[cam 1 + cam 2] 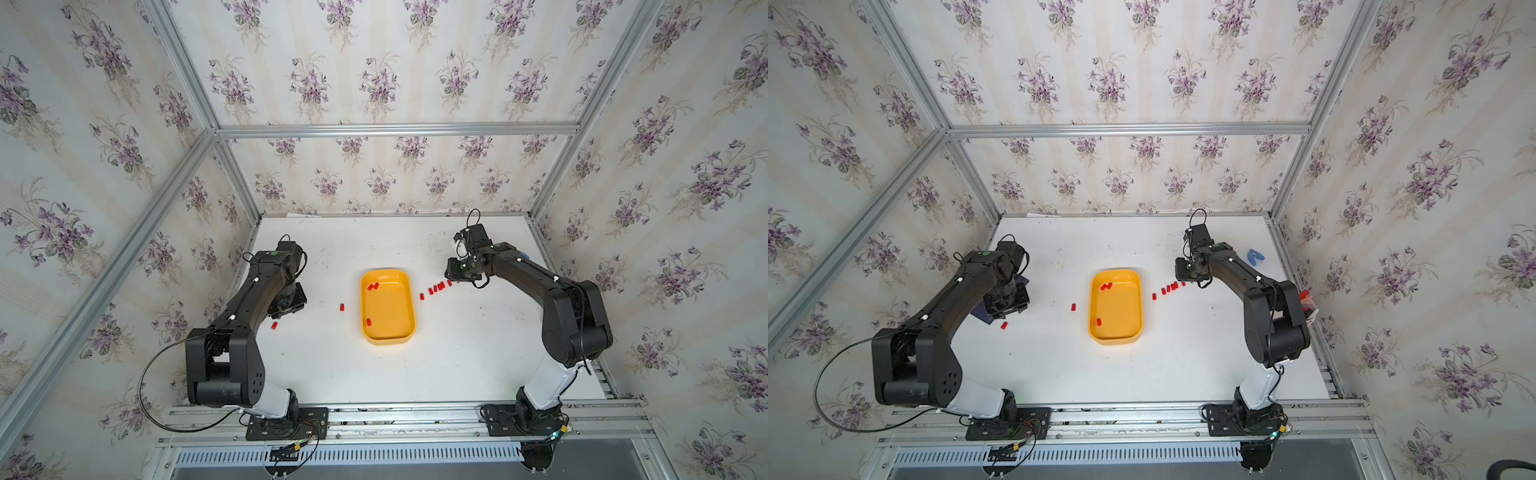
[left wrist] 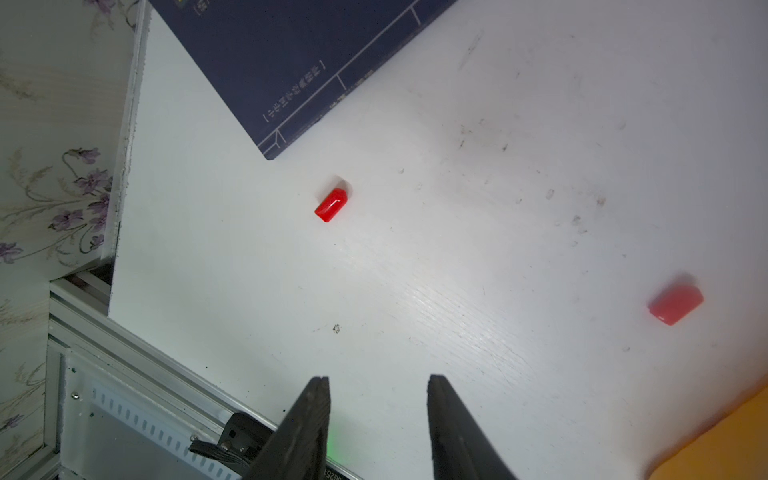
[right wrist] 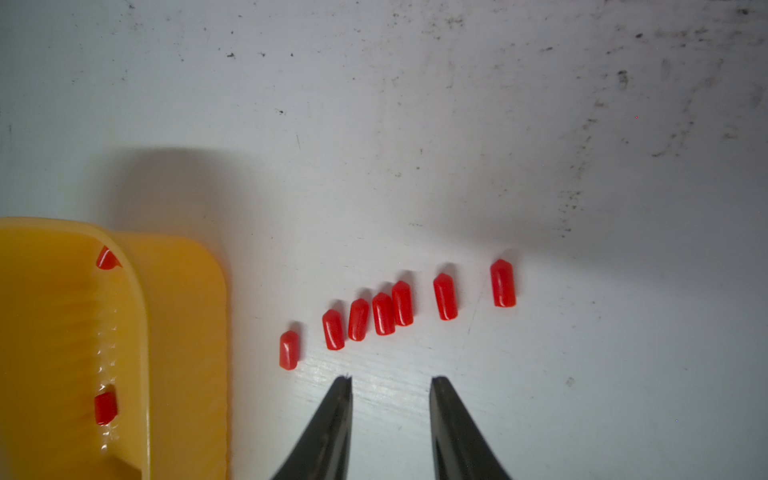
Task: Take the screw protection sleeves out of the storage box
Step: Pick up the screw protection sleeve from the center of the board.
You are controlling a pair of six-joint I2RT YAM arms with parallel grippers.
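Observation:
The yellow-orange storage box (image 1: 386,272) sits mid-table. Inside it lie three red screw protection sleeves: a pair (image 1: 372,286) at the far end and one (image 1: 368,321) near the left wall. Several more sleeves (image 1: 436,287) form a row on the table right of the box, and my right gripper (image 3: 390,380) hangs open and empty just beside that row (image 3: 382,311). Two sleeves lie left of the box (image 1: 342,307) (image 1: 274,325). My left gripper (image 2: 378,380) is open and empty above the table, apart from the nearer sleeve (image 2: 331,205).
A dark blue booklet (image 2: 291,62) lies under the left arm near the table's left edge. A blue clip (image 1: 1255,257) lies at the back right. A pale cup with red-capped pens (image 1: 1308,305) stands behind the right arm at the table's right edge.

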